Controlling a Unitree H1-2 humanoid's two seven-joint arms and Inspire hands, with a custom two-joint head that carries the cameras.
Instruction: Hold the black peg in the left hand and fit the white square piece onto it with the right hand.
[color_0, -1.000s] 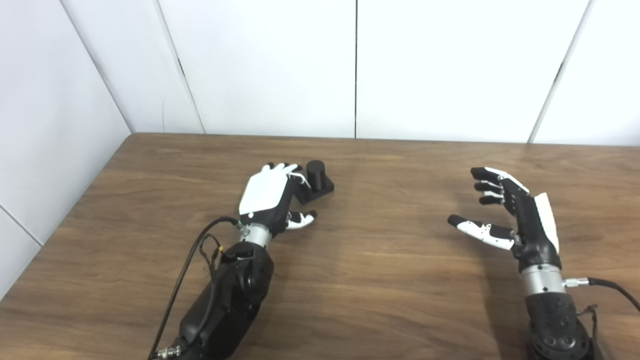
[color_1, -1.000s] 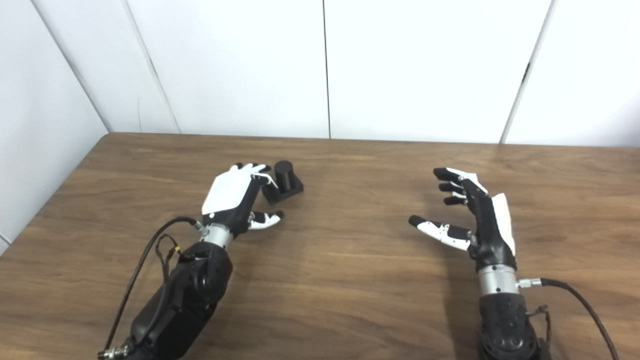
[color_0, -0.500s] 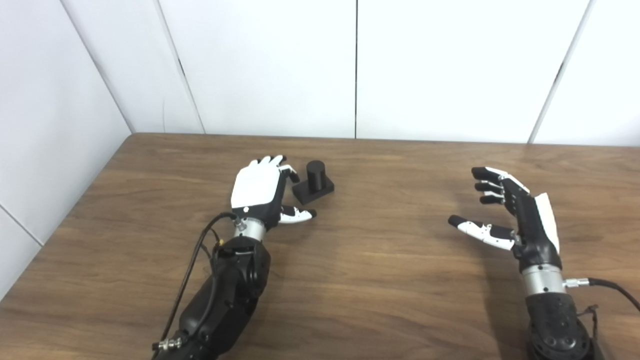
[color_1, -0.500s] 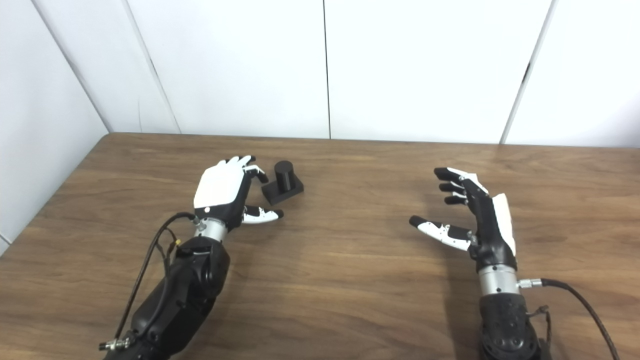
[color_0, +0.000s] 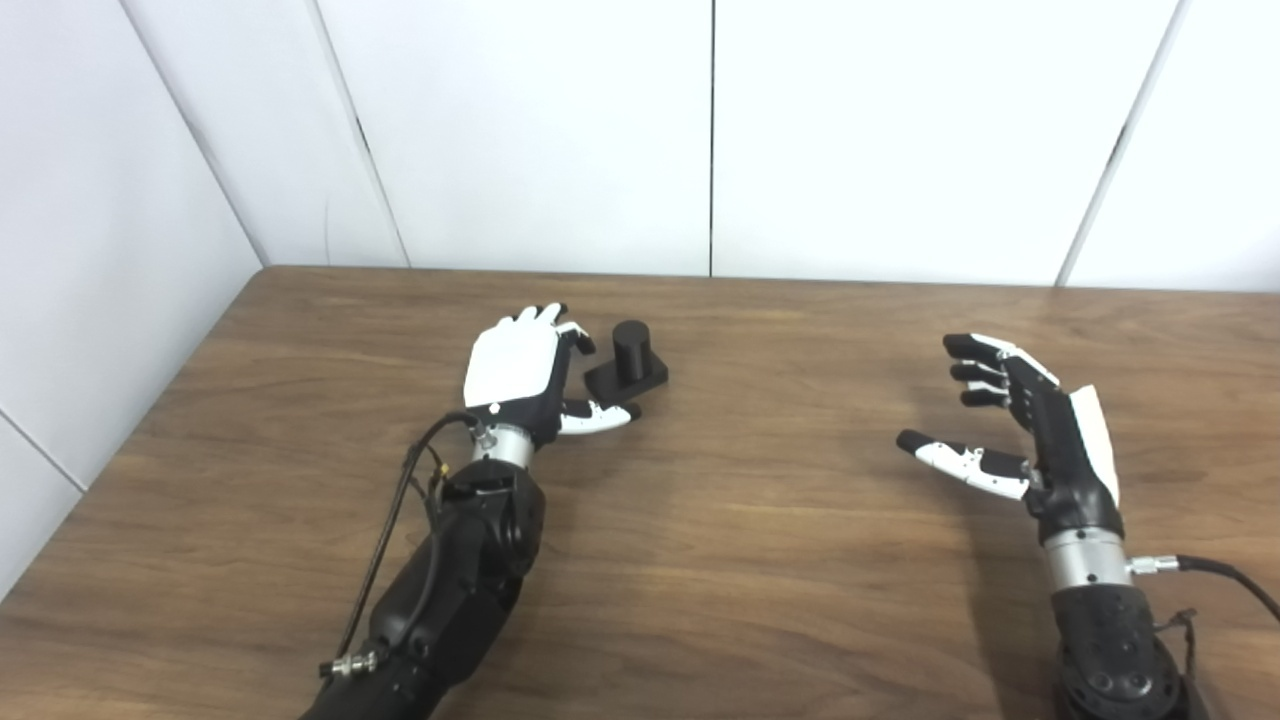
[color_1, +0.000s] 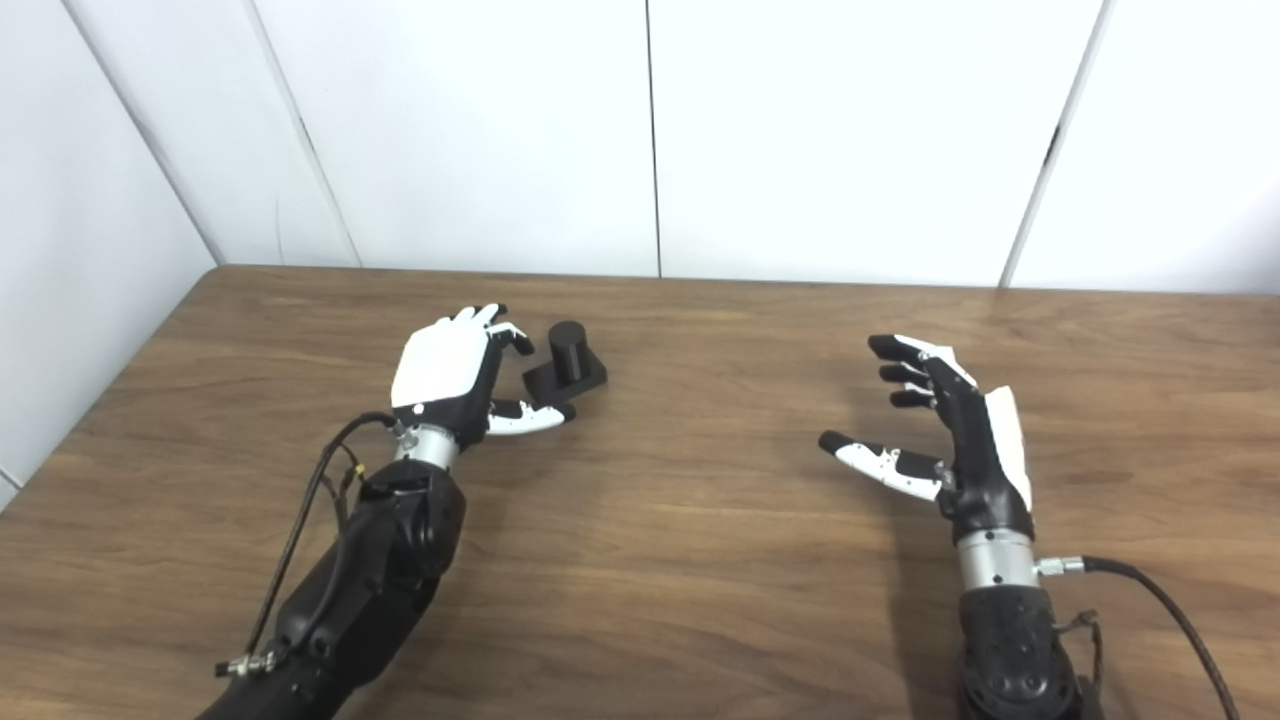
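With the peg (color_0: 627, 360) standing on the tabletop (color_0: 760, 560) at 2 o'clock of the spread, empty left hand (color_0: 520, 375), a careless closing could knock it over; right hand (color_0: 1010, 430) spread, no white piece visible.

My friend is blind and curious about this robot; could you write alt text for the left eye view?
A robot's left hand sits open beside a black peg standing on its square base on a wooden table, thumb near the base. The right hand hovers open and empty far to the right.
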